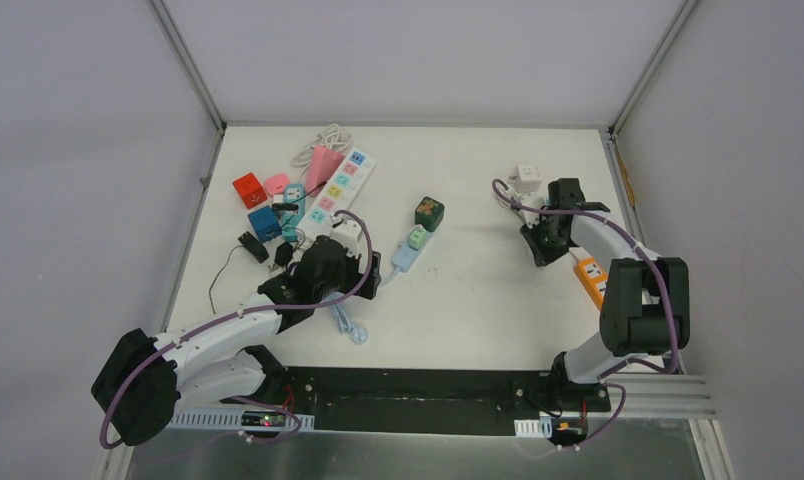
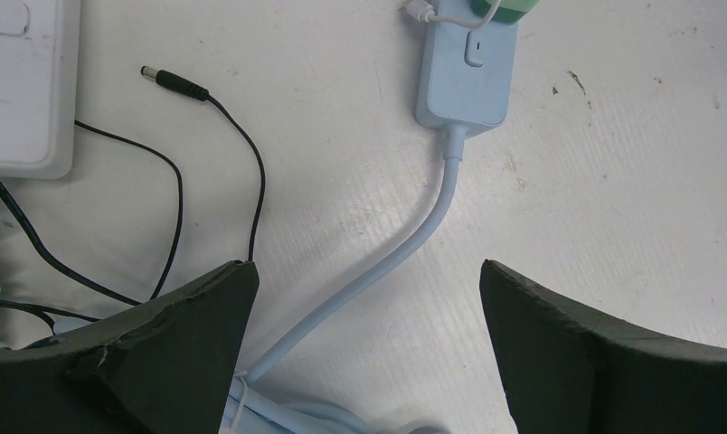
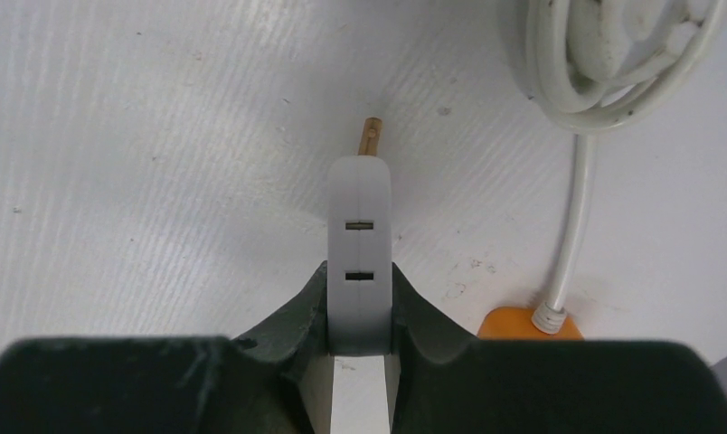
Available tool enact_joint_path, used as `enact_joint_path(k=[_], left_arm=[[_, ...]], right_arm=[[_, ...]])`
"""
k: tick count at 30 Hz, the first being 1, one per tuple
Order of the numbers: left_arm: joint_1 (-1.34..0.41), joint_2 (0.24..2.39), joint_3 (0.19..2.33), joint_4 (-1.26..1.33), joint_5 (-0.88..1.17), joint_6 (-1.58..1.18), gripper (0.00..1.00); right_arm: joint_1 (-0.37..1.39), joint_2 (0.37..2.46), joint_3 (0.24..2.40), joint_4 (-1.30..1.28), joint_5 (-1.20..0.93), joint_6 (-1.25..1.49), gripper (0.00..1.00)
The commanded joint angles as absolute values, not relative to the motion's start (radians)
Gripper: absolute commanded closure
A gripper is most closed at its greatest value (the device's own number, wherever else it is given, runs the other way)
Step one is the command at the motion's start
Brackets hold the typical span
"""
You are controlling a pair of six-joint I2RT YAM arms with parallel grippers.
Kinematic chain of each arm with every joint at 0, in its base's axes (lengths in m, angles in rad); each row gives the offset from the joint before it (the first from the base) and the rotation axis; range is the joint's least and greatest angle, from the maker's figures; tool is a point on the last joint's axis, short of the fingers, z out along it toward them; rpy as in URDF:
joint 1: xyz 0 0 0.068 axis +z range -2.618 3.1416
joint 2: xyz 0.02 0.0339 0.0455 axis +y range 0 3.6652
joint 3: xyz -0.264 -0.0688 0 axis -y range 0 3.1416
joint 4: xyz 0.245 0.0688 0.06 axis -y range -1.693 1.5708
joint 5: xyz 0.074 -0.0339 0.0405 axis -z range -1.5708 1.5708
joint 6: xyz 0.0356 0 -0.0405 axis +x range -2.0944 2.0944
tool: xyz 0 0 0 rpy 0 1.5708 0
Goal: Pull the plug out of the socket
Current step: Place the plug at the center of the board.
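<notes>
At the left of the table (image 1: 478,300) lies a group of coloured adapter cubes (image 1: 256,204) beside a long white power strip (image 1: 340,183). The left gripper (image 2: 367,271) hangs over the table just right of this group with its jaws spread wide and nothing between them. Its wrist view shows a black barrel connector (image 2: 174,83) on a thin black lead. It also shows the light blue cable (image 2: 414,240) running between the fingers up to a light blue socket block (image 2: 468,81), which carries a green adapter (image 2: 514,7). At the right side, the right gripper (image 3: 360,276) is clamped on the pale grey plug (image 3: 360,217), which has two slots on its upper face and a brass pin (image 3: 370,136) projecting from its far end. The plug is held low over the table, apart from the orange socket (image 3: 530,323) just beside the gripper. A white cable (image 3: 572,199) leads from that socket to a coil (image 3: 613,54).
</notes>
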State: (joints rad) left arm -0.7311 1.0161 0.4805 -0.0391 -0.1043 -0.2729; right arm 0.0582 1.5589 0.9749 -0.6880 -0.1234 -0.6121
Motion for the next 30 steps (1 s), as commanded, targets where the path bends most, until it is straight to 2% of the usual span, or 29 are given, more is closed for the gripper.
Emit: enact_joint_path(k=[1,12,17,30], left_arm=[[-0.721,0.997,0.480,-0.027,-0.111,-0.279,0.01],[-0.721,0.982,0.485,-0.036,-0.101,-0.279,0.01],[-0.721,0.961,0.489,-0.046,-0.098,-0.281,0.01],[-0.721,0.926,0.509,-0.061,-0.070,-0.283,0.01]], right_arm=[[0.066,1.567,0.978,-0.640,-0.009,-0.608,0.80],[0.066,1.563,0.980,-0.637,-0.006,-0.599,0.53],[0.051,1.529,0.980,-0.628,0.017,-0.585,0.44],[-0.070,1.418,0.979,-0.624,-0.103,-0.542,0.43]])
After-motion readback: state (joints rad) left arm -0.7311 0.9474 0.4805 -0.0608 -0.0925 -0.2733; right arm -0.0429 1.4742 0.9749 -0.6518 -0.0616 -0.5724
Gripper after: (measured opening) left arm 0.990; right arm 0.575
